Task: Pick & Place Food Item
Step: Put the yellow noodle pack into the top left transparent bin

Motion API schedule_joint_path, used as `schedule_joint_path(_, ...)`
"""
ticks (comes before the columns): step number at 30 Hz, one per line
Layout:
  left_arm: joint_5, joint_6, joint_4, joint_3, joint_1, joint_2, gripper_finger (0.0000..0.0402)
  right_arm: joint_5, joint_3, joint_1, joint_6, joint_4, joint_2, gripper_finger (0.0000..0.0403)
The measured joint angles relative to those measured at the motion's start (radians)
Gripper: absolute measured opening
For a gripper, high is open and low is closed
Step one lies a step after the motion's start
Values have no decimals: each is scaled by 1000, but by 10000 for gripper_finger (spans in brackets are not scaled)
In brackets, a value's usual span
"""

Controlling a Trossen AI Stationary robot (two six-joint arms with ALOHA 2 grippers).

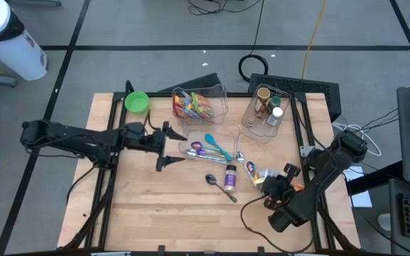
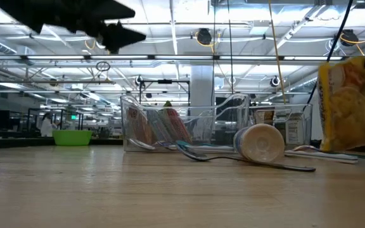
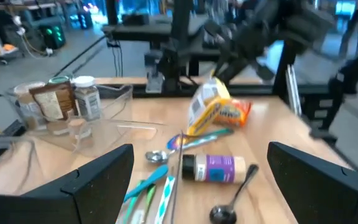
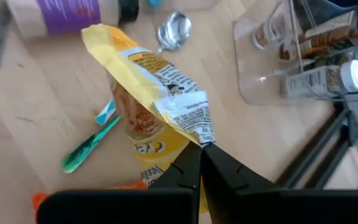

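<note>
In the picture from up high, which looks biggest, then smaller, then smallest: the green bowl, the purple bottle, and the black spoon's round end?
1. Green bowl, biggest.
2. Purple-labelled bottle.
3. Black spoon's round end, smallest.
All sit on the table, so nearness hardly matters.

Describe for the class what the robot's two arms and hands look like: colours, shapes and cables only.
Both arms are dark, nearly black, built of jointed segments. The left hand ends in two broad, flat, wedge-shaped black fingers. The right hand has the same broad, wedge-shaped black fingers. A dark cable loops by the right hand.
</note>
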Motion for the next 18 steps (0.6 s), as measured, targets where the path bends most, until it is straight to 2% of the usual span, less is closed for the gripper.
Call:
schedule_joint_path(8,1,117,-458,343,-9,60,378,81,0,0,-42,59,-121,0)
schedule_joint_path(12,8,140,-656,500,-9,144,378,131,0,-5,-107,128,-180,0)
schedule_joint_path(18,69,137,-829,724,-23,320,379,156,0,-54,-242,226,-239,0)
